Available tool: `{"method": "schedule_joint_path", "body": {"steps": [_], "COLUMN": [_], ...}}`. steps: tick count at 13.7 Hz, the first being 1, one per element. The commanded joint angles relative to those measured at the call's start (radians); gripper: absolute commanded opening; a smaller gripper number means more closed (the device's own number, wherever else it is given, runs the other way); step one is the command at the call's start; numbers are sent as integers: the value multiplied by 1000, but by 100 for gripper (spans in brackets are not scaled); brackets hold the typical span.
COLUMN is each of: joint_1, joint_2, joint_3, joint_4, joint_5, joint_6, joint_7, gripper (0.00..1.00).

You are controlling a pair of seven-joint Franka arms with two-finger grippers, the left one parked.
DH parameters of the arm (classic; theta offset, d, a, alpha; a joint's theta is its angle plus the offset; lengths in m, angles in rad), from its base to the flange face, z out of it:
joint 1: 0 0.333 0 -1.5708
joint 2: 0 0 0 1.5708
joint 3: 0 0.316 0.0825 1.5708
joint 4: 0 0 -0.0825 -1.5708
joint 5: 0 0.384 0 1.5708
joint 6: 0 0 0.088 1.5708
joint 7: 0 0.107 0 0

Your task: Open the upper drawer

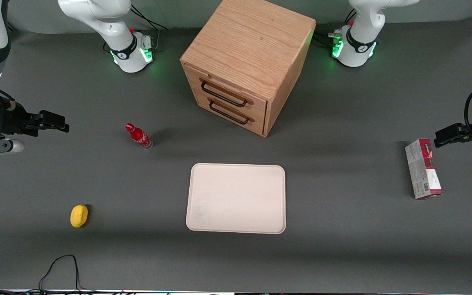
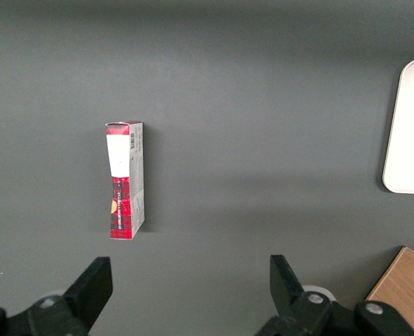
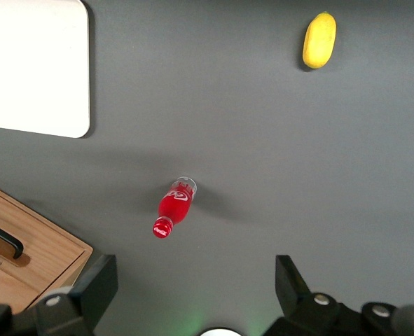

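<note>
Upper drawer [image 1: 224, 91] sits closed in the oak cabinet [image 1: 248, 49] at mid-desk, farther from the front camera than the tray [image 1: 236, 198]; end effector [image 1: 55, 122], fingers apart and holding nothing, hovers toward the working arm's end, well apart from it, near the red bottle [image 1: 138, 136].

White arm, black hand [image 1: 57, 123]

Upper drawer [image 1: 228, 91]: topmost of two in the light-oak cube cabinet [image 1: 252, 45]. Closed, front flush with the cabinet face. Thin black bar handle [image 1: 223, 96] runs across its front. Cabinet stands turned at an angle, farther from the front camera than the tray.

Gripper [image 1: 62, 123]: fingers spread, above the table at the working arm's end, well apart from the drawer.
</note>
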Motion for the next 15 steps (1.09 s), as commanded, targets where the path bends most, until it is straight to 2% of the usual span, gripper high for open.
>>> {"method": "schedule_joint_path", "body": {"steps": [1,8,11,15], "joint_1": [-10,-6,14,155], "joint_2": [17,34,37,67], "joint_3": [6,7,11,17], "joint_4": [41,85,91,91], "joint_5": [23,32,109,117], "joint_6": [-3,-3,-6,-6], "joint_7": [-16,-13,-24,-45], "gripper": [100,100,100,100]}}
